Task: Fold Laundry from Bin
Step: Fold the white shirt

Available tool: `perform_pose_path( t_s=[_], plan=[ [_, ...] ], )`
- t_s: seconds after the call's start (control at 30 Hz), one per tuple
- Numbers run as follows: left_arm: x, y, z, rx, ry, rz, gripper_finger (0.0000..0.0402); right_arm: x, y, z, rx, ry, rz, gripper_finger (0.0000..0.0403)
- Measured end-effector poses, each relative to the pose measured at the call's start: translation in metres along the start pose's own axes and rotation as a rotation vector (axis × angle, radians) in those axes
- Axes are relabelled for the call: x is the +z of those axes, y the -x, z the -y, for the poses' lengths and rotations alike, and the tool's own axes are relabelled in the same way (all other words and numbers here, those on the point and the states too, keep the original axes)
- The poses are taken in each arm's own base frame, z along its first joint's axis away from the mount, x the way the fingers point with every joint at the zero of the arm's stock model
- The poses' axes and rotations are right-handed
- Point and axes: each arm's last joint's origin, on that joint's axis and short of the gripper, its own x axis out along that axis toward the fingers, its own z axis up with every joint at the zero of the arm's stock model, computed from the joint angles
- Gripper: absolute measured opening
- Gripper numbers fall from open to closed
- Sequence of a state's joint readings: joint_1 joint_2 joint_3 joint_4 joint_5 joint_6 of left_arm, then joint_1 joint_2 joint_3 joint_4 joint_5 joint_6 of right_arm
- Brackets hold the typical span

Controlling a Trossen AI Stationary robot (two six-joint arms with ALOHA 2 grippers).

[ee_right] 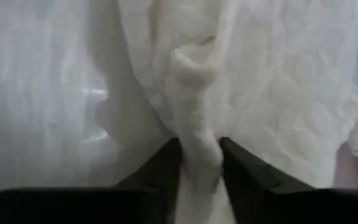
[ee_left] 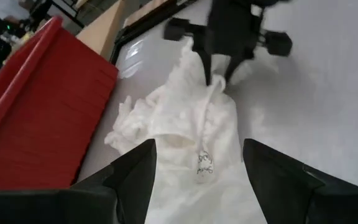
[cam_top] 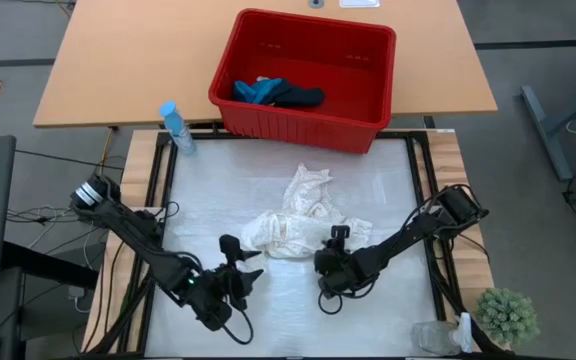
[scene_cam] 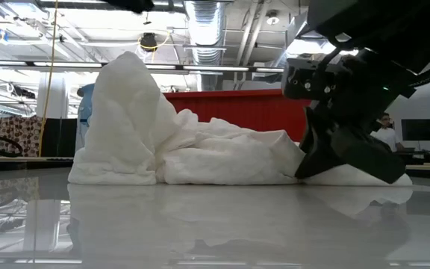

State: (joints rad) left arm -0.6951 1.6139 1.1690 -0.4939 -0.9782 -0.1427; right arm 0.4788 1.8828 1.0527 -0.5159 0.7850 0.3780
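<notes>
A crumpled white cloth (cam_top: 293, 215) is lying at the centre of the table (cam_top: 388, 190) in the high view. The right end effector (ee_right: 199, 163) is pinching a fold at the cloth's lower right edge, its fingers clenched on the fabric. The left end effector (cam_top: 243, 272) is sitting released, fingers spread, just lower left of the cloth. The red bin (cam_top: 368, 110) is standing at the upper centre, holding a teal cloth (cam_top: 258, 92) and a dark cloth (cam_top: 303, 97). A water bottle (cam_top: 176, 127) is standing left of the bin; a small plant (cam_top: 508, 315) is sitting at the lower right.
</notes>
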Motion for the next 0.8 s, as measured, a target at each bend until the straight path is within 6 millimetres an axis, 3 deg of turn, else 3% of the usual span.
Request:
perform_pose_path(
  t_s=[0.13,0.4,0.8],
  plan=[
    [-0.008,-0.015,0.016,0.007,-0.081,-0.043,0.0224,0.006,0.007,0.002,0.003,0.019,0.009,0.0023],
    [-0.006,-0.027,0.016,0.030,-0.049,-0.045,0.0224,0.031,0.019,0.013,-0.010,0.026,0.008,0.0022],
    [-0.002,-0.027,0.010,0.038,-0.052,-0.049,0.0223,0.071,0.059,0.049,-0.158,0.131,-0.033,0.0022]
  ],
)
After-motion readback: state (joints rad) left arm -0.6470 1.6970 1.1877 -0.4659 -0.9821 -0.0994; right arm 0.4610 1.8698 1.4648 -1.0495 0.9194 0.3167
